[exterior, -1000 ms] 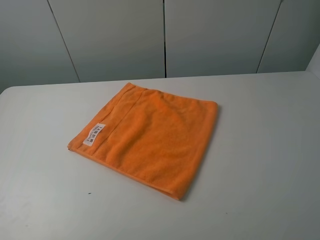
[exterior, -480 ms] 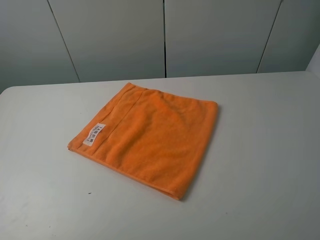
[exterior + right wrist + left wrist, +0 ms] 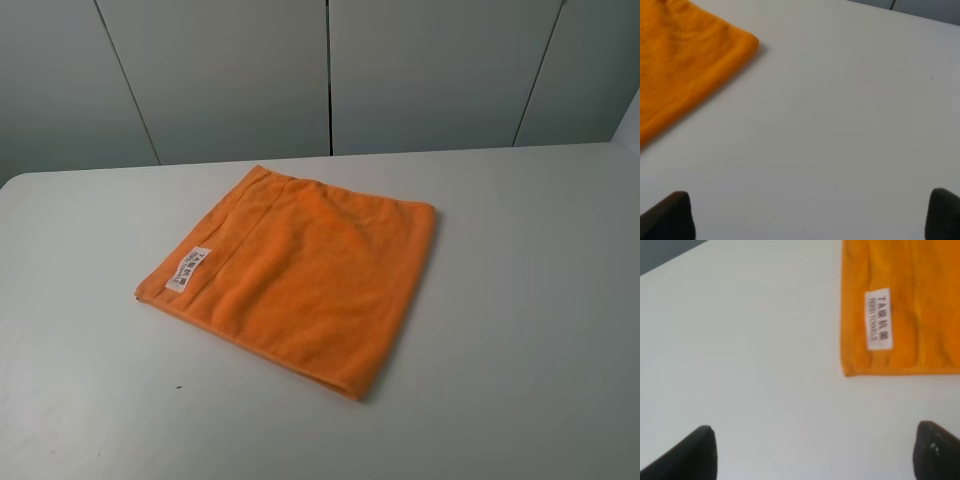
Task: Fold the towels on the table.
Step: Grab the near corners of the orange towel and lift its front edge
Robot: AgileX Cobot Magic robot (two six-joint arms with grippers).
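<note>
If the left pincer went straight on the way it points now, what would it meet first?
The left pincer, jaws open, would most likely meet bare table first. The orange towel, its labelled corner nearest, lies further ahead and off to one side; depth is hard to judge.

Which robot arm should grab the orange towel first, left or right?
Probably left. The left gripper, open, hangs near the towel's corner with the label. The right gripper, open too, looks farther from its corner.

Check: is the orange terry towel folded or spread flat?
Folded: the bright orange terry-cloth towel lies as one square on the white table, white label up. Its rounded right edge looks like a fold.
</note>
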